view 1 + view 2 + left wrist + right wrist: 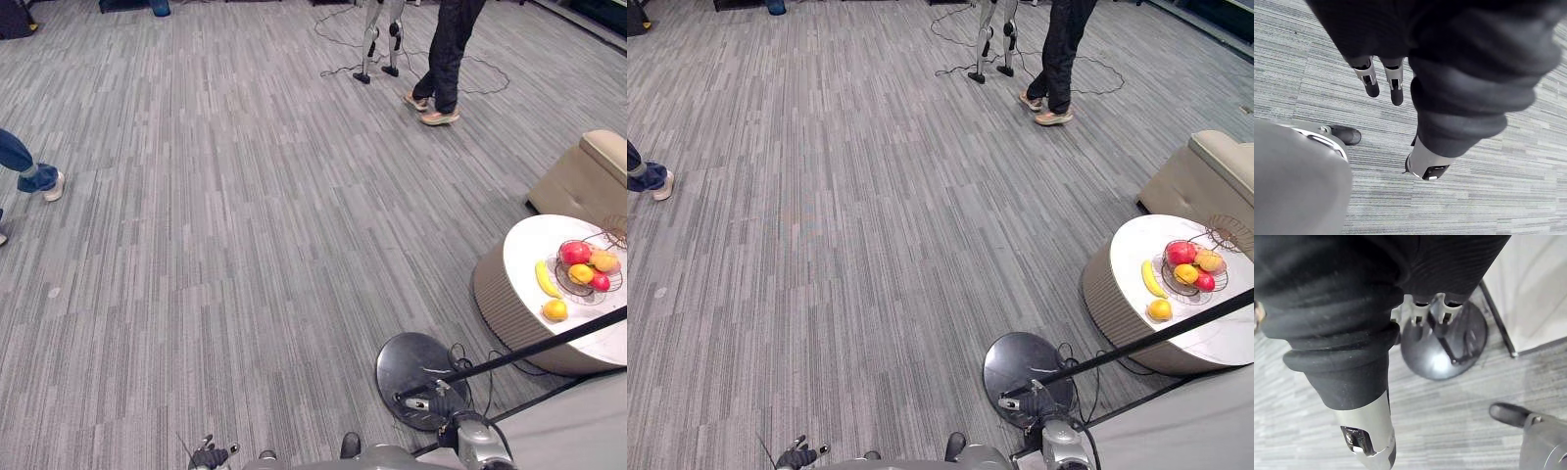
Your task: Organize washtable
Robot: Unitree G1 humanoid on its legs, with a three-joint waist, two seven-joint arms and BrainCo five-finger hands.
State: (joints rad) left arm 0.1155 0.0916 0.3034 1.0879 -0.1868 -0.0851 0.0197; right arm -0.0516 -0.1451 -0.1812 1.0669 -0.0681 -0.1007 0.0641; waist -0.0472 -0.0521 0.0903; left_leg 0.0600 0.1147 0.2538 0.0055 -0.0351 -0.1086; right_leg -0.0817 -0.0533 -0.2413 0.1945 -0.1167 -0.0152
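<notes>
Both hands hang low over grey striped carpet and hold nothing. My left hand has straight relaxed fingers and its thumb apart, with bare carpet beneath; it also peeks in at the bottom edge. My right hand is open too, its fingers pointing down at a black round stand base. From above, the right hand sits over that same base.
A round white side table on the right bears a wire fruit basket, a banana and an orange. Behind it stands a beige sofa. A black pole slants from the base. A person walks far off.
</notes>
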